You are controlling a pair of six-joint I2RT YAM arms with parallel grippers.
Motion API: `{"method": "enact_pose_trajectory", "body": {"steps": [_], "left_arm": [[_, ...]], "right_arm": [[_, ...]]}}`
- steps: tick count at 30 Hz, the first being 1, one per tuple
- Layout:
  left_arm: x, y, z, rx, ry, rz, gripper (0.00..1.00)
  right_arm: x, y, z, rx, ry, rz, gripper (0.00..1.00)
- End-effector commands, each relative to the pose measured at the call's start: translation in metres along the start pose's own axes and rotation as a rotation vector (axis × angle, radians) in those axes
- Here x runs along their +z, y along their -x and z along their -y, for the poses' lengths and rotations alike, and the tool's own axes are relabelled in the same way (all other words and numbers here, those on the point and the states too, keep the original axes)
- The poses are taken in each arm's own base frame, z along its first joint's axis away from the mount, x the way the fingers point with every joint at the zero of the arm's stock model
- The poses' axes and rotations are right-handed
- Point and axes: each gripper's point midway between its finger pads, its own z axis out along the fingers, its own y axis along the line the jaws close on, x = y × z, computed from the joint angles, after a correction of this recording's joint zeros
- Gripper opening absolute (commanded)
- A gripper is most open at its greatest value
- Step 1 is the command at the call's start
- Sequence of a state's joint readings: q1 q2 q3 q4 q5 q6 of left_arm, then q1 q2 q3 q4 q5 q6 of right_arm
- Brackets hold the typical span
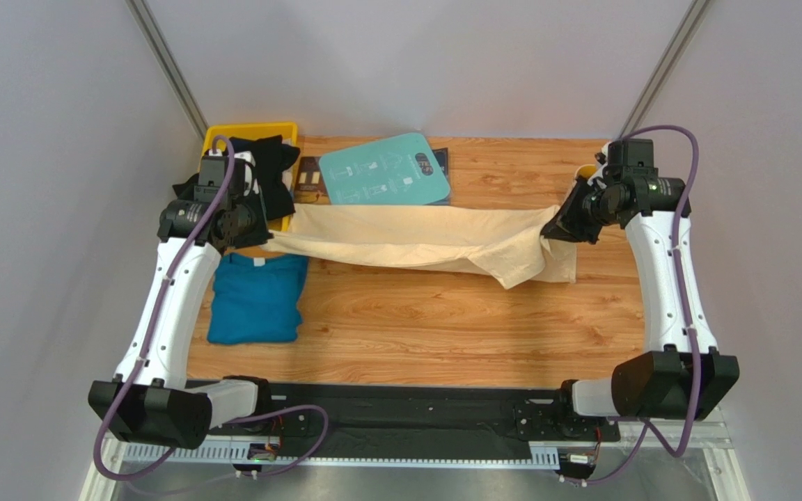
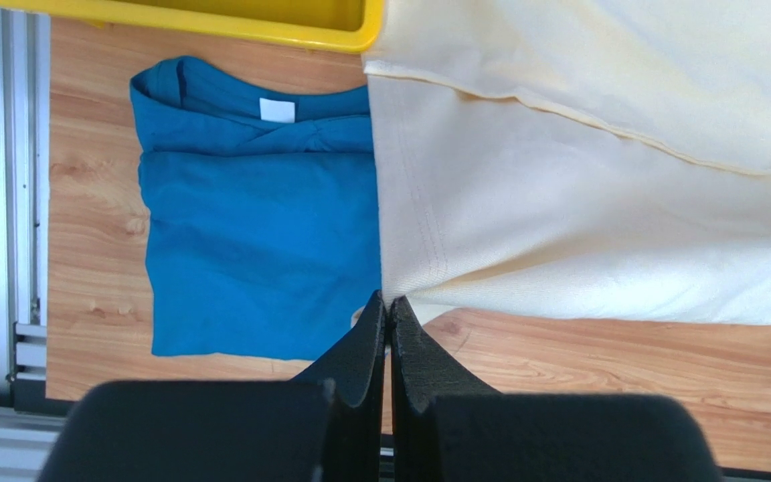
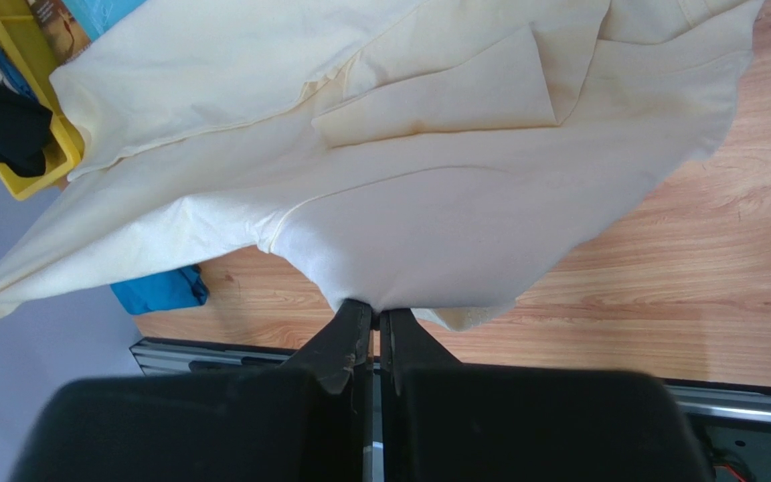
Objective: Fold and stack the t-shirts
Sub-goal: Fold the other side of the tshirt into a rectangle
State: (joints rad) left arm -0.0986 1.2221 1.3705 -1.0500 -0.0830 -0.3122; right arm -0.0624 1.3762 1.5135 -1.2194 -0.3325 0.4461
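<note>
The cream-yellow t-shirt (image 1: 416, 238) hangs stretched between my two grippers above the wooden table. My left gripper (image 1: 251, 232) is shut on its left end, seen in the left wrist view (image 2: 388, 301) pinching a corner of the cream cloth (image 2: 581, 231). My right gripper (image 1: 560, 228) is shut on its right end, and its wrist view (image 3: 374, 307) shows the cream shirt (image 3: 410, 171) draped from the jaws. A folded teal-blue t-shirt (image 1: 257, 299) lies flat at the left, also in the left wrist view (image 2: 259, 231). Black shirts (image 1: 266, 167) lie in the yellow bin.
A yellow bin (image 1: 254, 134) stands at the back left corner. A rigid teal board with white print (image 1: 385, 170) lies at the back middle, over a dark sheet. The table's near edge meets a black rail (image 1: 416, 402).
</note>
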Motion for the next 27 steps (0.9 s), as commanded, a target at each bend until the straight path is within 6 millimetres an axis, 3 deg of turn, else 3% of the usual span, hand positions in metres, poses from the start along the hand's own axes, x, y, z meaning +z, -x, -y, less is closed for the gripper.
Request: {"method": "enact_pose_trajectory", "body": {"steps": [1, 4, 12, 16, 21, 23, 27], "left_arm": [[0.001, -0.004, 0.008, -0.019, -0.048, 0.005, 0.00], [0.001, -0.018, 0.009, -0.013, -0.068, -0.023, 0.00], [0.009, -0.075, -0.014, 0.023, 0.029, -0.222, 0.00], [0.006, -0.098, -0.022, 0.018, 0.063, -0.294, 0.00], [-0.002, -0.104, -0.027, 0.022, 0.072, -0.277, 0.00], [0.003, -0.102, -0.030, 0.024, 0.093, -0.273, 0.00], [0.024, -0.093, -0.030, 0.016, 0.121, -0.272, 0.00]], "right_arm": [[-0.011, -0.017, 0.002, -0.041, 0.026, -0.013, 0.00], [-0.010, -0.026, 0.009, -0.052, 0.011, -0.027, 0.00], [-0.022, -0.060, 0.028, -0.053, -0.046, -0.095, 0.00], [-0.029, -0.068, 0.026, -0.009, -0.041, -0.086, 0.00], [-0.038, -0.068, 0.030, 0.001, -0.068, -0.056, 0.00], [-0.034, -0.066, 0.029, 0.004, -0.068, -0.066, 0.00], [-0.018, -0.039, 0.026, -0.020, -0.079, -0.045, 0.00]]}}
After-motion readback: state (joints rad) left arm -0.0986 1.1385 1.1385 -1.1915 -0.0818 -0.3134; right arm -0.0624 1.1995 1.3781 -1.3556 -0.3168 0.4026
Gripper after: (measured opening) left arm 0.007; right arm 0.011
